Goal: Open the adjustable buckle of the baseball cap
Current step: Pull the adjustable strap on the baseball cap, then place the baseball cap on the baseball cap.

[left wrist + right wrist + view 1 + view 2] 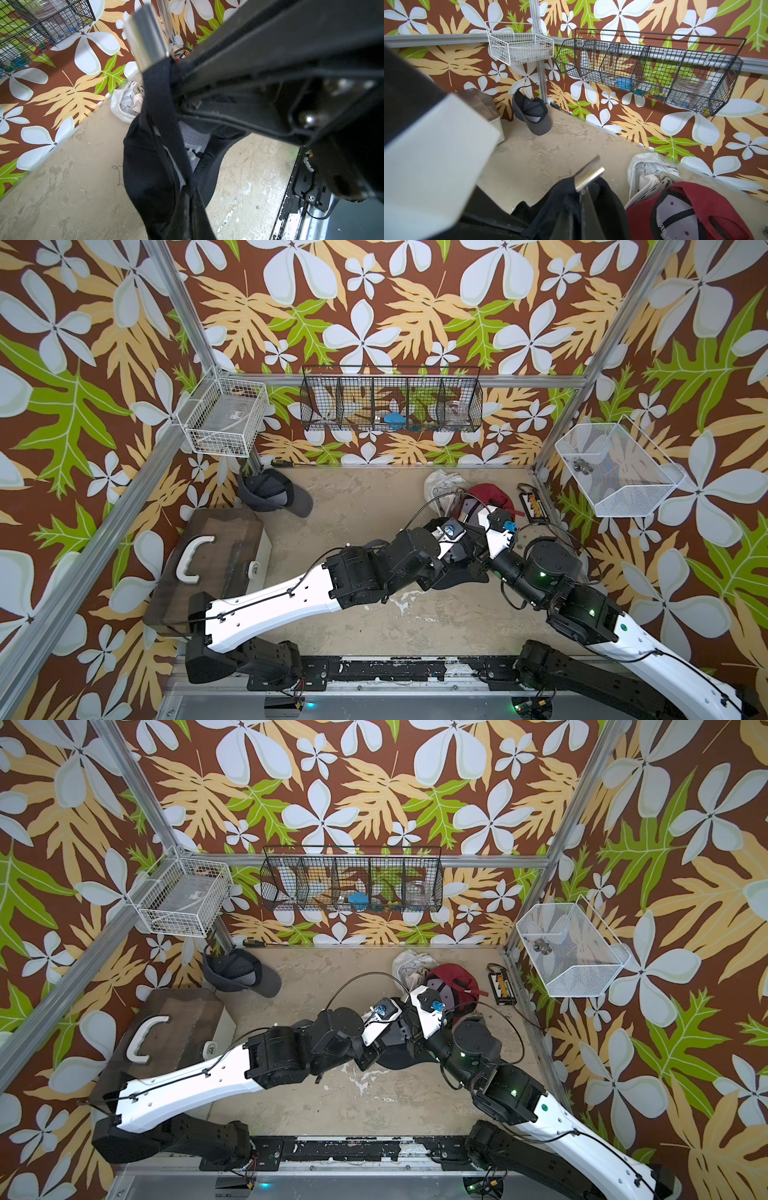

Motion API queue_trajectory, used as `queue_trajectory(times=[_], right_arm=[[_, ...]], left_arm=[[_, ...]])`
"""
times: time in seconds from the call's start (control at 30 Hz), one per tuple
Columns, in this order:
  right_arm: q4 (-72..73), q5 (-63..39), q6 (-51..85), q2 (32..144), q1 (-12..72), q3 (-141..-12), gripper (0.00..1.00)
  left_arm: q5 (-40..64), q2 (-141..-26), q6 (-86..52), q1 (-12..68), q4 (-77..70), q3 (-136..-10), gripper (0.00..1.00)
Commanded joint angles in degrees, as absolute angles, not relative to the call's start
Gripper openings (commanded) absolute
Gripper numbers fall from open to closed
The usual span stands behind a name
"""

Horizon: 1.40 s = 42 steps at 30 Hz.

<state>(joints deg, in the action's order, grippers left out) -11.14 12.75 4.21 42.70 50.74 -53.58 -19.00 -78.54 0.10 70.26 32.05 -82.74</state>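
Scuffed beige tabletop (357, 506), floral walls. Black cap (145, 176) is at 5 o'clock of centre. The left gripper (187, 216) pinches its strap (158, 93), and the right gripper (582, 199) pinches at the silver buckle (588, 176); both are clamped tight. Red cap (716, 207) lies at 1 o'clock; its lining print is cut off and unreadable. From above, the arms hide most of the black cap.

Brown floral wallpaper (374, 302) all round, aluminium corner posts (183, 302). Scuffed beige floor (353, 497). Black wire basket (390, 406) at 12 o'clock, white wire basket (216, 439) at 10, white mesh basket (623, 499) at 3.
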Motion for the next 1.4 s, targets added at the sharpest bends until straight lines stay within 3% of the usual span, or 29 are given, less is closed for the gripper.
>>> queue_trajectory(times=[0.0, 0.57, 1.37], right_arm=[[-8.0, 15.2, 3.7, 42.7, 50.8, -54.4, 0.06], [-10.7, 17.6, 3.0, 43.1, 50.2, -54.7, 0.06], [-11.9, 11.2, 8.6, 42.7, 50.1, -42.5, 0.11]], left_arm=[[-18.9, -77.8, -0.2, 70.3, 32.2, -82.0, 0.0], [-27.2, -70.6, 0.6, 69.6, 27.4, -76.3, 0.0], [-25.0, -67.0, -0.1, 61.7, 23.0, -72.5, 0.0]])
